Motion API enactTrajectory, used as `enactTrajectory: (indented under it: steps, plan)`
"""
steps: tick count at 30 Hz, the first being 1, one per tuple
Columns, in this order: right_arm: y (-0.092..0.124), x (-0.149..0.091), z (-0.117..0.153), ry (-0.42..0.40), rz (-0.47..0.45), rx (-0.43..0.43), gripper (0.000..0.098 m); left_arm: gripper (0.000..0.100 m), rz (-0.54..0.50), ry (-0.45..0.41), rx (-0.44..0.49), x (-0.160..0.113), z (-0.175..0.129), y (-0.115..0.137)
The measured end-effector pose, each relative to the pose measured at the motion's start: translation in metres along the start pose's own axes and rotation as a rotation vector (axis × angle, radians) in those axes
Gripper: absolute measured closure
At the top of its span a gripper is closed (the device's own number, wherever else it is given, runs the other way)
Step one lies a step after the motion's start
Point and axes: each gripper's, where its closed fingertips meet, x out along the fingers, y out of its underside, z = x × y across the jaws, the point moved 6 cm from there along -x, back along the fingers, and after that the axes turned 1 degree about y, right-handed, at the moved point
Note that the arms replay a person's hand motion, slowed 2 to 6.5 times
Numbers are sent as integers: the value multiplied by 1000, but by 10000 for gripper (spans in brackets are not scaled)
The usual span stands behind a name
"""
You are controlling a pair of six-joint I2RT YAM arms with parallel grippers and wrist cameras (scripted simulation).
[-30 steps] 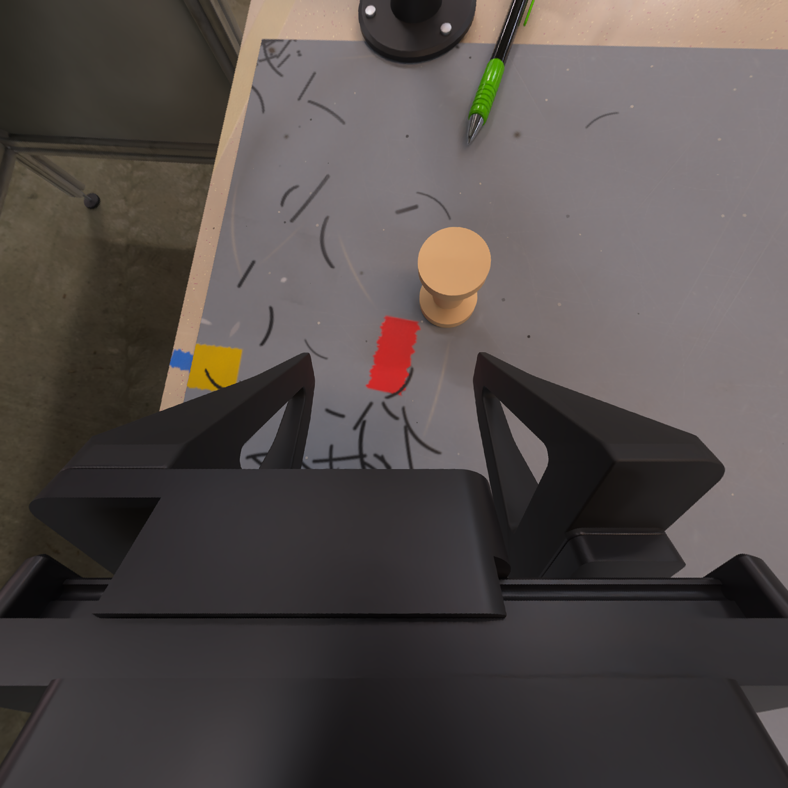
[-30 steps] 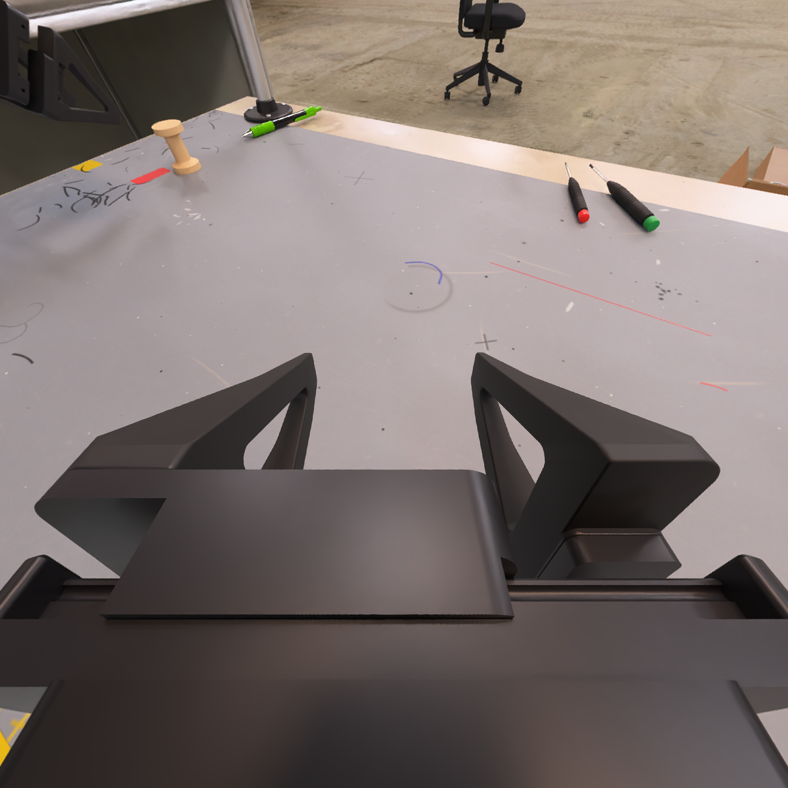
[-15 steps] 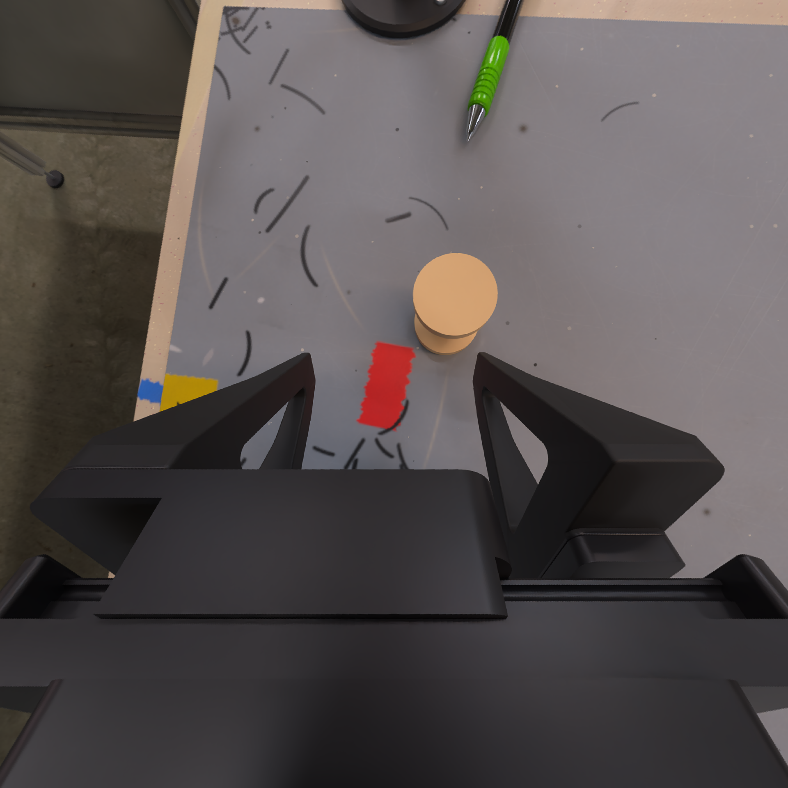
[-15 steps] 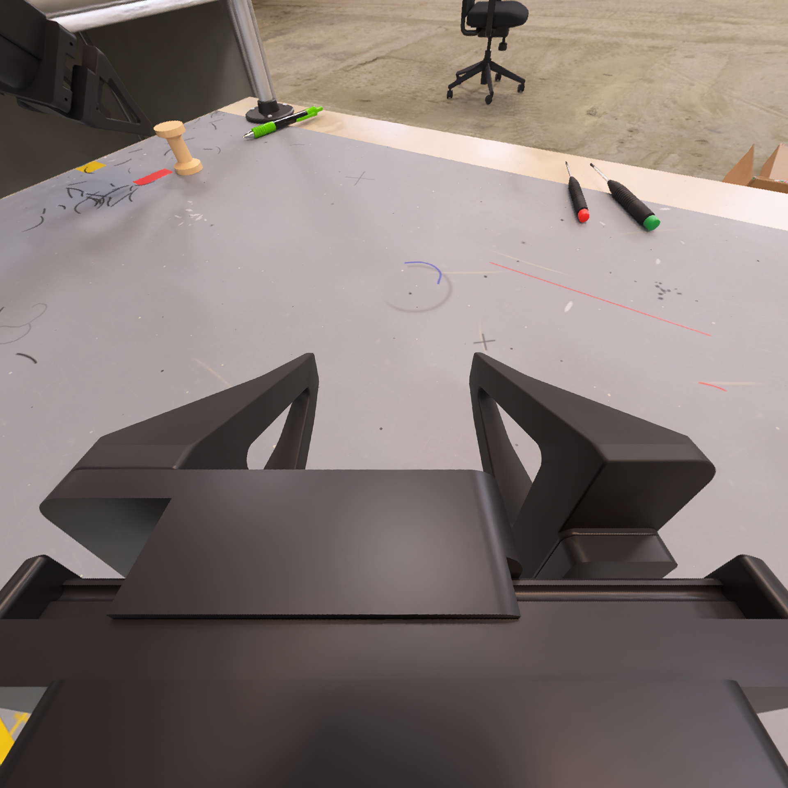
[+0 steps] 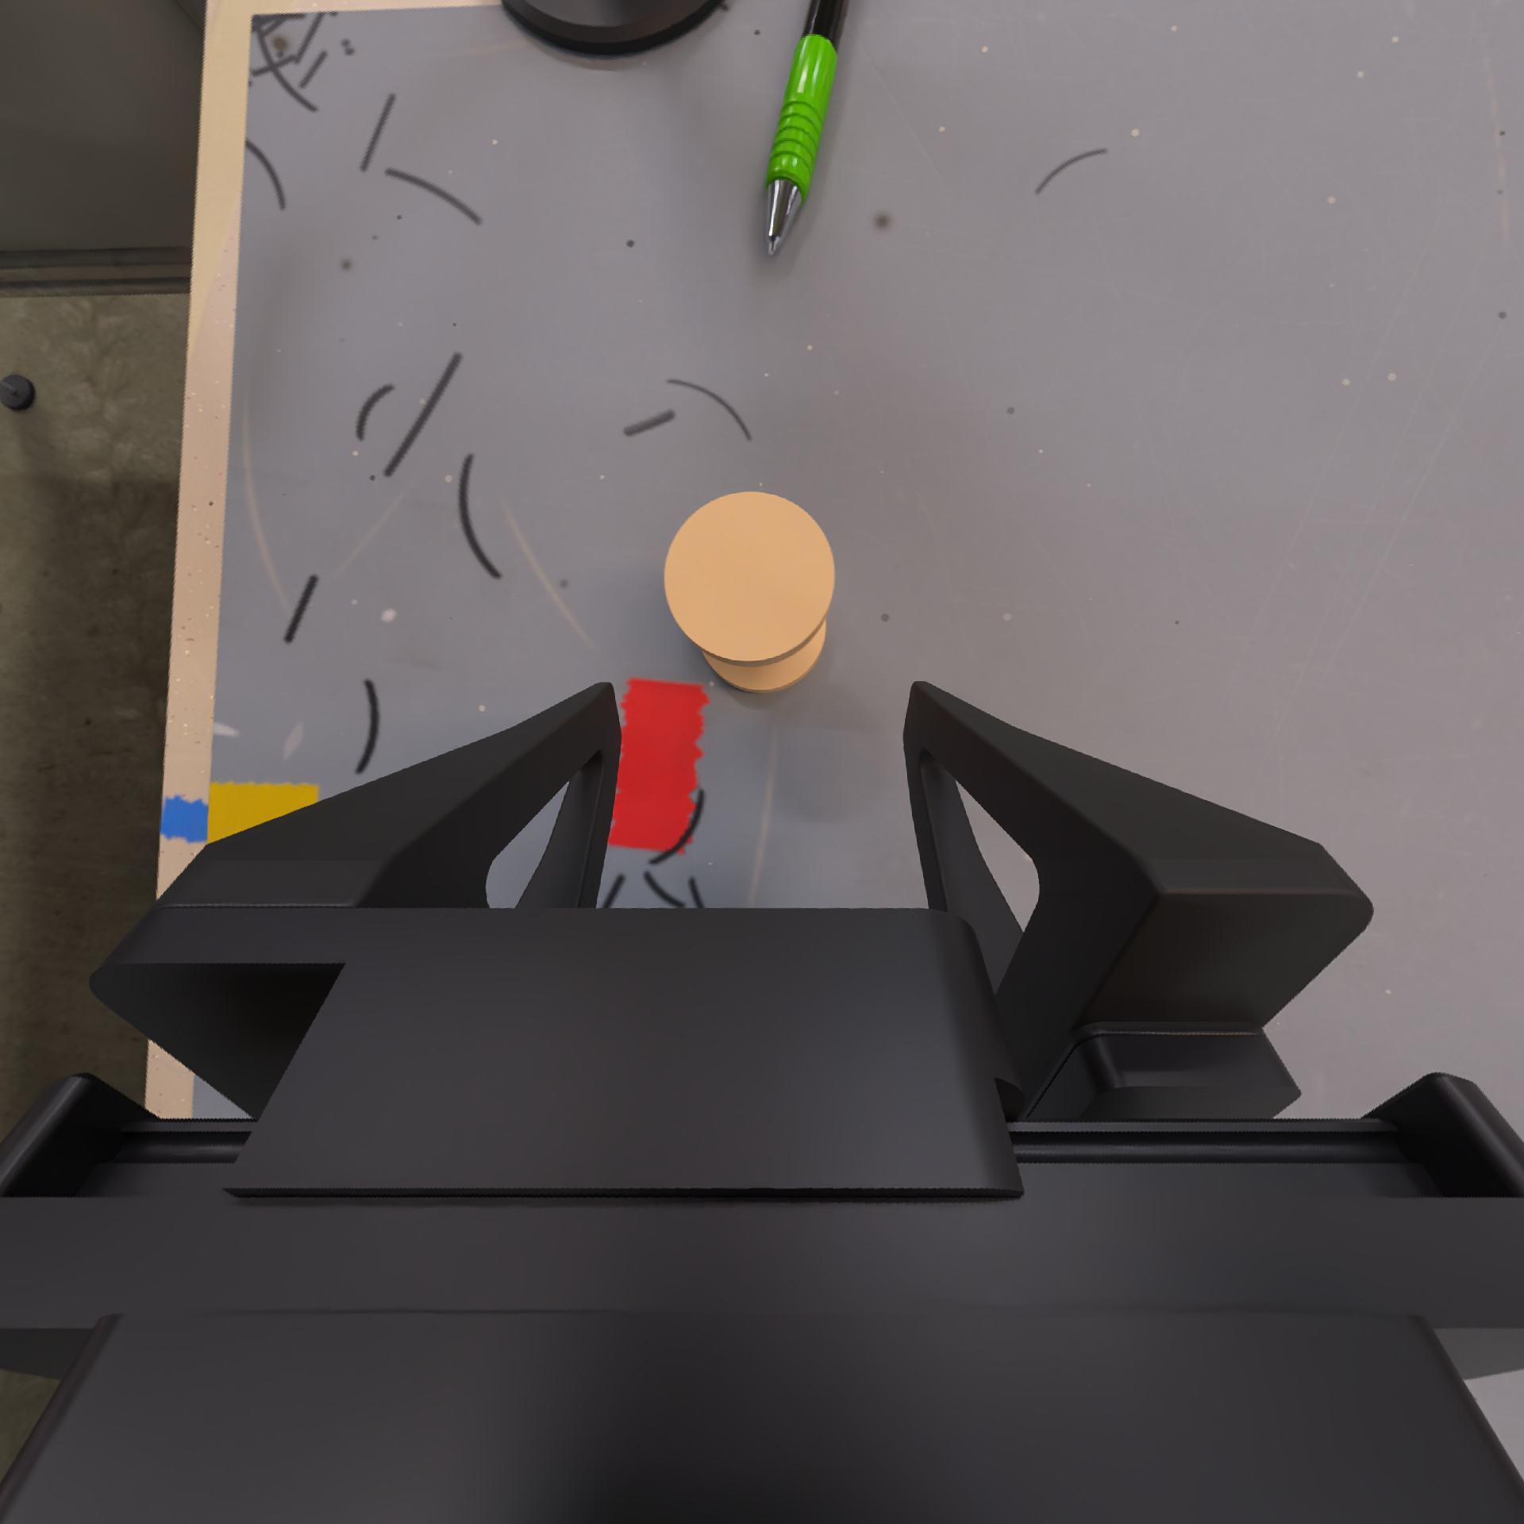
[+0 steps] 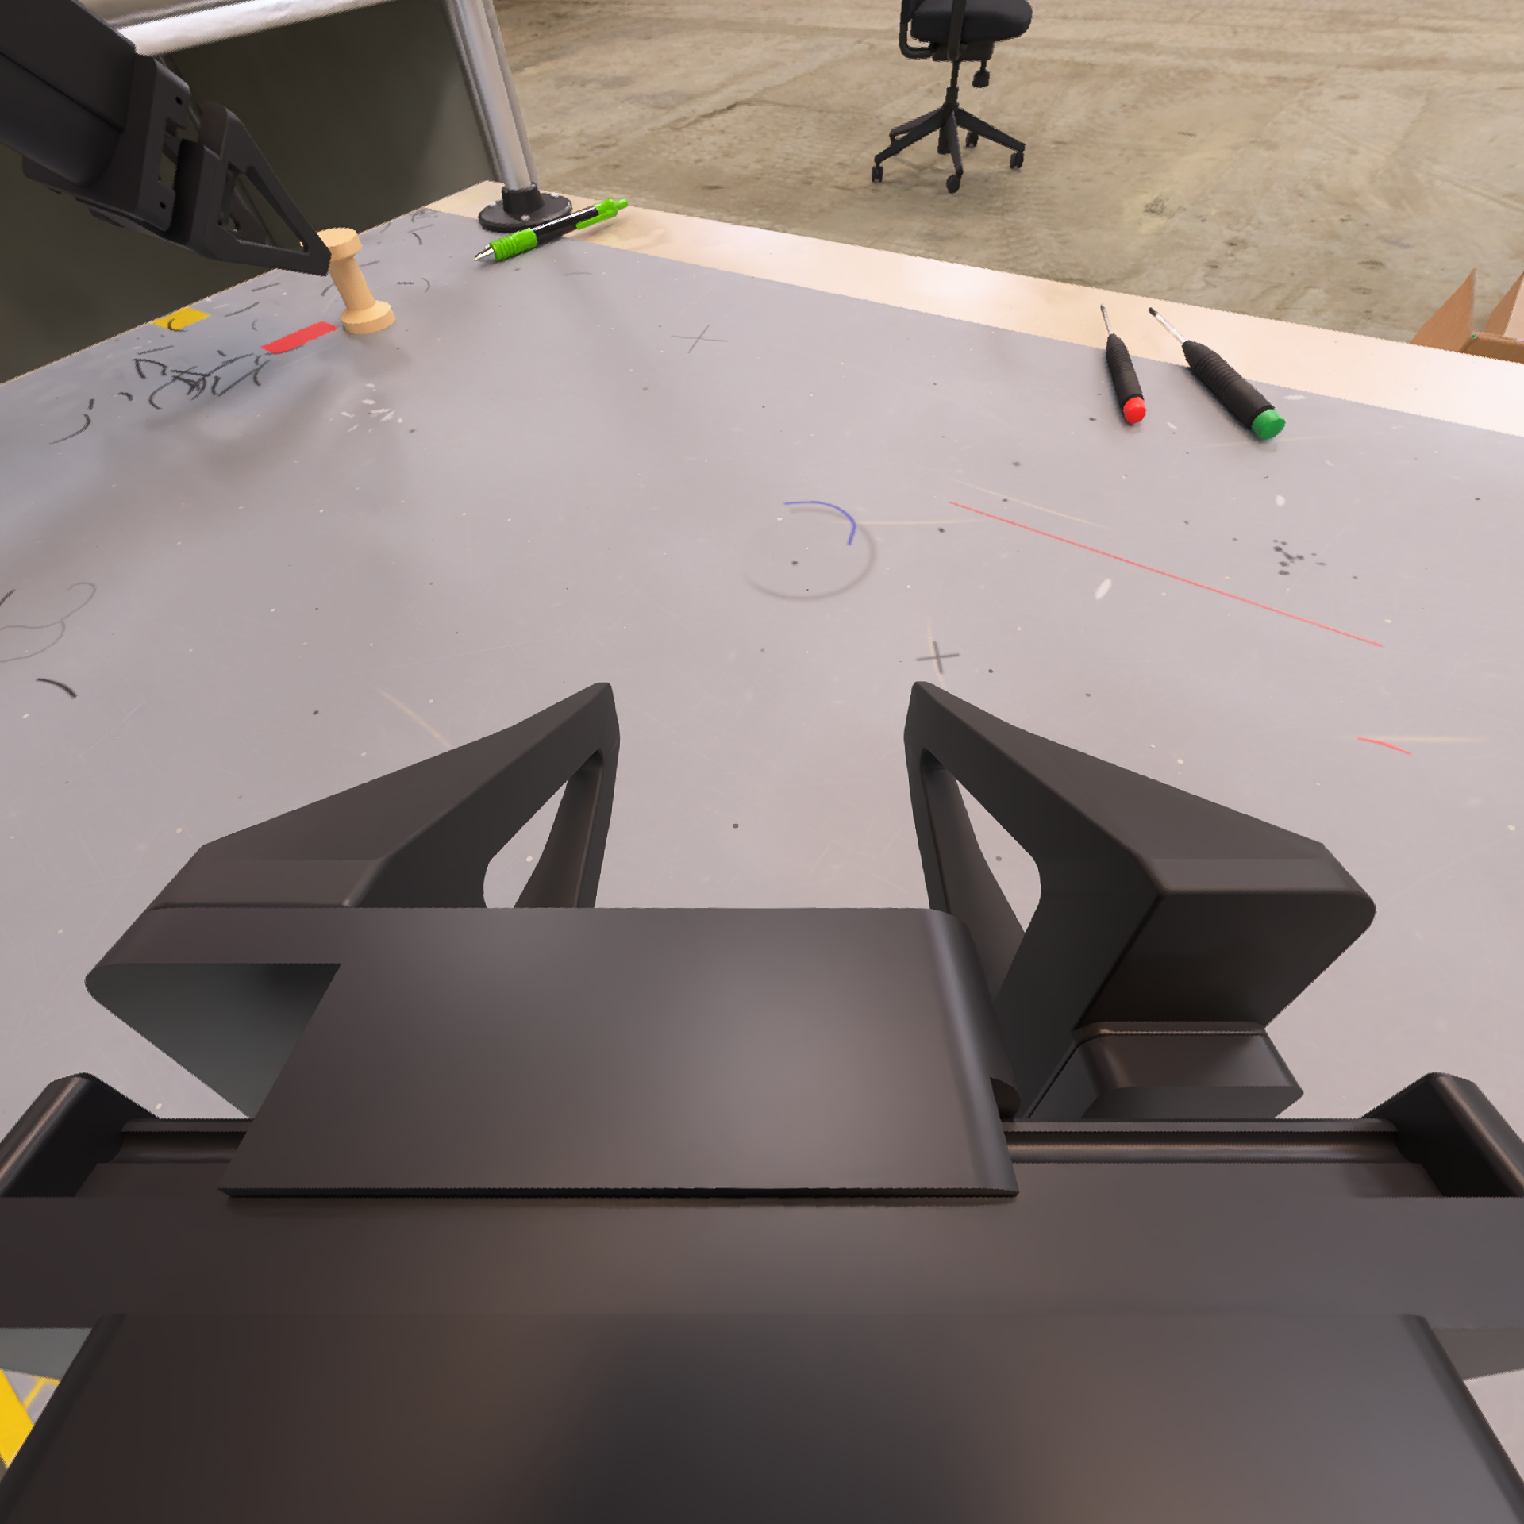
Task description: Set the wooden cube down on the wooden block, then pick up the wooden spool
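Note:
The wooden spool (image 5: 749, 587) stands upright on the grey table, seen from above in the left wrist view, just ahead of my fingertips. My left gripper (image 5: 760, 701) is open and empty, hovering above it. In the right wrist view the spool (image 6: 356, 284) is at the far left, with the left gripper (image 6: 309, 251) close beside its top. My right gripper (image 6: 760, 701) is open and empty over the middle of the table. No wooden cube or wooden block is in view.
A green pen (image 5: 796, 140) lies beyond the spool beside a black post base (image 6: 524, 206). Red tape (image 5: 660, 763) and yellow tape (image 5: 260, 804) mark the mat near the table's left edge (image 5: 185, 660). Two screwdrivers (image 6: 1126, 379) (image 6: 1225, 388) lie at the far right.
My left gripper has moved forward and down toward the spool, which now sits nearer the fingertips and centred. The right gripper has barely moved.

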Motion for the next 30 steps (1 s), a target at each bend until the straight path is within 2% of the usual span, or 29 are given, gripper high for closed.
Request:
enactTrajectory:
  steps: [6, 13, 17, 22, 30]
  plan:
    - [0, 1, 1, -6, 3, 0, 389, 399, 2, 15, 12, -3, -6, 4]
    - [1, 1, 1, -14, 8, 0, 393, 394, -49, -38, 48, -29, -5, 8]
    - [0, 1, 2, -14, 6, -1, 397, 389, -124, -49, 49, -57, -6, 10]
    - [-1, 0, 2, -15, 3, -12, 399, 383, -264, -56, 43, -105, -11, 16]
    - [-1, 0, 2, -17, 5, -17, 400, 374, -503, -18, 48, -176, -51, 44]
